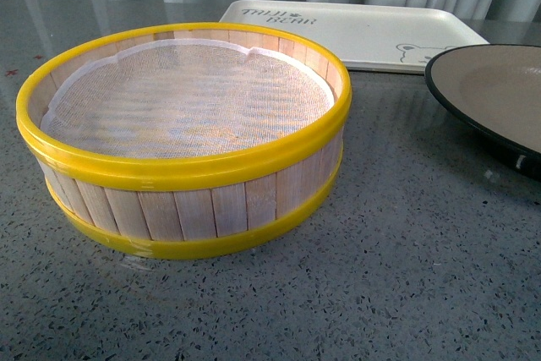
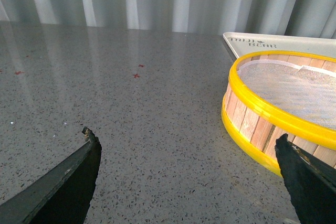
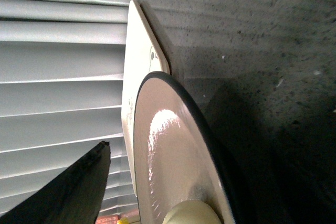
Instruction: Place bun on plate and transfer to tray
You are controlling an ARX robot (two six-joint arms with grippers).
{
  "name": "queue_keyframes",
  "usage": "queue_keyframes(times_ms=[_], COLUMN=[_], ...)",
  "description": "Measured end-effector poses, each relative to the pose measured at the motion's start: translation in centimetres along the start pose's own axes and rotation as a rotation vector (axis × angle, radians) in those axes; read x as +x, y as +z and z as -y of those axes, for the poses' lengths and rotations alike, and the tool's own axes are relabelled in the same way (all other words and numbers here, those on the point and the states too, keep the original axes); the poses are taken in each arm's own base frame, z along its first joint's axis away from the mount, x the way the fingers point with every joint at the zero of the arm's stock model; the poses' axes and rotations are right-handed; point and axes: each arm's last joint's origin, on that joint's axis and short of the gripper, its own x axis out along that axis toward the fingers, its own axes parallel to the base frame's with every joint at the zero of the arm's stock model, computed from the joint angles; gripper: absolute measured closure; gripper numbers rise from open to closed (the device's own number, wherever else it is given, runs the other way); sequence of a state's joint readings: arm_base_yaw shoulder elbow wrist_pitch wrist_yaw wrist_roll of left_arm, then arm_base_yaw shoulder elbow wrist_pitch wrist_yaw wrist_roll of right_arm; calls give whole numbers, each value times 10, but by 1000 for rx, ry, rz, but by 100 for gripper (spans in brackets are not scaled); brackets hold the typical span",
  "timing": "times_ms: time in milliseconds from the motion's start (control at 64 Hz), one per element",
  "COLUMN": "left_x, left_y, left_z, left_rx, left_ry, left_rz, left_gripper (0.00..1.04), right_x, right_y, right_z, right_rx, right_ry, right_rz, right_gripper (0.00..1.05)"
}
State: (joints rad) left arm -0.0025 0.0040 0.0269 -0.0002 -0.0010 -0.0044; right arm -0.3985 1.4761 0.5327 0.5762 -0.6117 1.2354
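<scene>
The steamer basket (image 1: 182, 137), wooden slats bound by 2 yellow hoops with a white mesh liner inside, fills the centre and left of the front view, standing on the grey speckled table (image 1: 380, 293). The tray (image 1: 363, 31) lies flat at the upper middle of that frame, behind the basket, with dark lettering near its left corner and a bear drawing toward its right end. The plate (image 1: 499, 82), black-rimmed and beige inside, sits at the right edge, cut off by the frame, just in front of the tray's right end.

In the left wrist view the left gripper (image 2: 184, 135) hangs released, its 2 dark fingers spread wide above bare table and grasping nothing; the basket stands close by 1 fingertip.

In the right wrist view the plate is seen close and nearly edge-on, the tray behind it. The right gripper (image 3: 79, 182) shows only 1 dark finger there, so I cannot tell whether it is clenched or released. A pale rounded shape rests against the plate's beige inside, apparently the bun (image 3: 190, 212), though only a small part shows
</scene>
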Motion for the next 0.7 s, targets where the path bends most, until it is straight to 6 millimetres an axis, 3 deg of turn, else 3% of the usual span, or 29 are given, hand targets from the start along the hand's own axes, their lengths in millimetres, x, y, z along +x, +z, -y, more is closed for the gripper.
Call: queue_keyframes(times_ms=[203, 265, 422, 703], left_x=[0, 0, 0, 0], left_y=[0, 0, 0, 0], left_z=[0, 0, 0, 0], left_rx=[0, 0, 0, 0], left_ry=[0, 0, 0, 0], left_rz=[0, 0, 0, 0], left_gripper=[7, 7, 7, 7], right_x=[10, 12, 13, 12], right_y=[-2, 0, 1, 0], right_z=[-3, -4, -4, -1], right_rx=[-7, -9, -40, -81], right_ry=[2, 4, 11, 38], right_rz=[-19, -20, -21, -28], right_gripper=[60, 76, 100, 102])
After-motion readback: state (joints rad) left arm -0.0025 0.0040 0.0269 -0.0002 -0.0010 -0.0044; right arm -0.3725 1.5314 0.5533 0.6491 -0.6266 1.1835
